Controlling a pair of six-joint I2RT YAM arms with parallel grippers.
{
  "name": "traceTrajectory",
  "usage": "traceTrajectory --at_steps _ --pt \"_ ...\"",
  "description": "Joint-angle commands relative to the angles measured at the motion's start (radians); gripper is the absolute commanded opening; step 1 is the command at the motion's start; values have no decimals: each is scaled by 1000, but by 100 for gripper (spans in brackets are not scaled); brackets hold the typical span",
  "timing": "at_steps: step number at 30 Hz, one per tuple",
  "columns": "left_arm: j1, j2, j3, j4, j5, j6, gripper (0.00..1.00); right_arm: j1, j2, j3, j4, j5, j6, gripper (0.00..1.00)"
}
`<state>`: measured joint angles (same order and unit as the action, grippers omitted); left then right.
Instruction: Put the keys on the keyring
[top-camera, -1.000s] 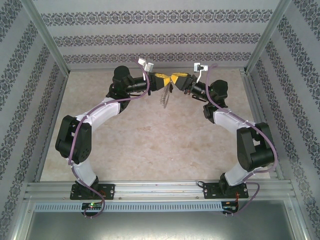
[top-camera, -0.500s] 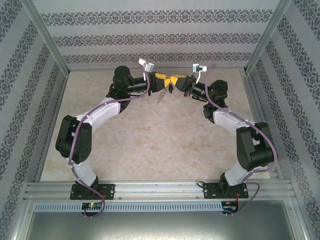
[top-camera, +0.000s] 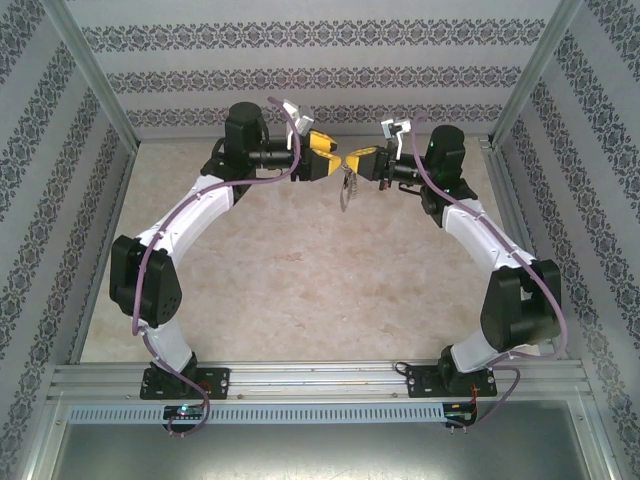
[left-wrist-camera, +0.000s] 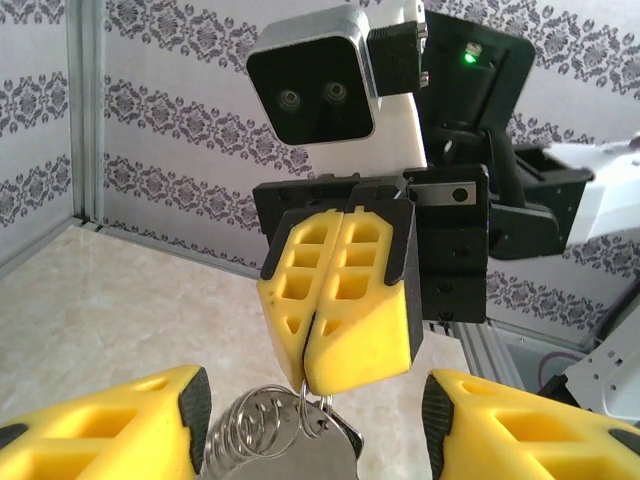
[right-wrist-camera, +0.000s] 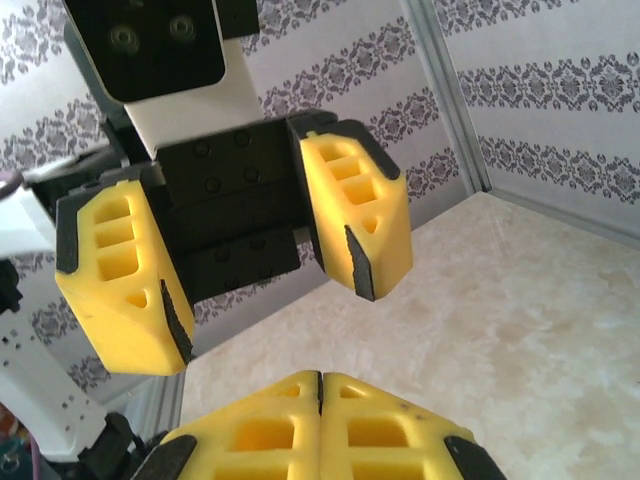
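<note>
Moved: L gripper opened partway, holds nothing.
R gripper: shut, pinching keyring.
Keyring: hangs under R tips, between L jaws.

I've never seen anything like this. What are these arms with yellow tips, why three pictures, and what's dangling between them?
These are two robot arms bolted at the near edge of a table. The wide picture comes from a camera overhead; the other two come from a camera on each wrist, looking across at the other arm's hand. The yellow pieces are two-finger grippers. The right gripper is shut, pinching a metal keyring that hangs above the table. The left gripper faces it with fingers apart, holding nothing.
</note>
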<state>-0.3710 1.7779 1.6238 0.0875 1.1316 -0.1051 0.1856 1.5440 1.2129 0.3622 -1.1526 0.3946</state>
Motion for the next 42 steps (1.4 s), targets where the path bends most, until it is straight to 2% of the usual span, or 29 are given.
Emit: traceTrajectory --at_steps 1,7,12,26,30,35,40,42 --pt "7 41 86 -255 68 173 58 -1 -18 58 -227 -74 -183 0" --pt "5 64 128 -360 130 243 55 1 -13 68 -224 -87 -183 0" --pt "0 87 164 -449 133 298 52 5 -9 71 -216 -87 -180 0" --pt "-31 117 192 -440 141 294 49 24 -2 80 -213 -84 -179 0" --pt "-38 126 200 -430 143 286 42 29 -2 82 -214 -86 -179 0" --pt "-40 127 196 -399 146 267 26 30 -2 83 -224 -85 -190 0" --pt "-40 117 183 -380 140 262 26 30 -1 87 -243 -87 -203 0" --pt "-40 113 177 -371 137 263 18 28 -1 86 -243 -81 -205 0"
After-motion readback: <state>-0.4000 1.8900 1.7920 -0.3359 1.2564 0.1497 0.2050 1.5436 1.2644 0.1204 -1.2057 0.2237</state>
